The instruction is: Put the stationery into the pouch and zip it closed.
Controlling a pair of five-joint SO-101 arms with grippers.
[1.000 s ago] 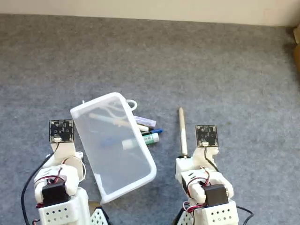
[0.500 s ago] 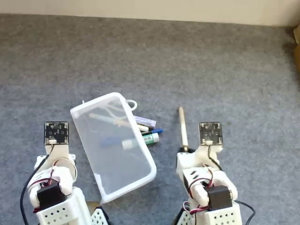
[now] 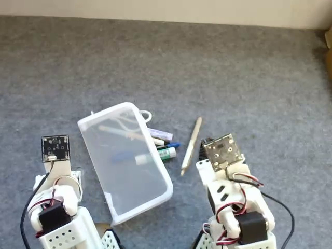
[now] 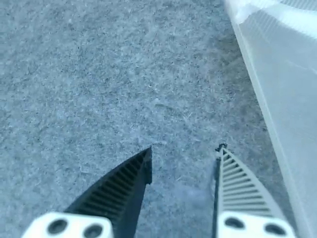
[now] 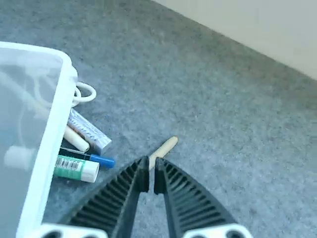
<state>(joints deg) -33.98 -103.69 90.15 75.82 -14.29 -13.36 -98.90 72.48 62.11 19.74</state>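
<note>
Right wrist view — right gripper (image 5: 151,159), jaws nearly shut, is empty, beside the pencil (image 5: 165,146) that is to go into the pouch (image 5: 53,124); left gripper (image 4: 184,148) gapes empty.

High view down over carpet (image 3: 233,67); wrist views close, downward; pouch (image 3: 124,161) in all three

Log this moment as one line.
left gripper open over carpet beside pouch | right gripper shut, tips at pencil, nothing held | pens lie against pouch edge

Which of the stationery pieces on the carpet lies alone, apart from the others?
The tan pencil, lying slanted by itself; the other pieces are bunched together against the clear pouch at its edge.
</note>
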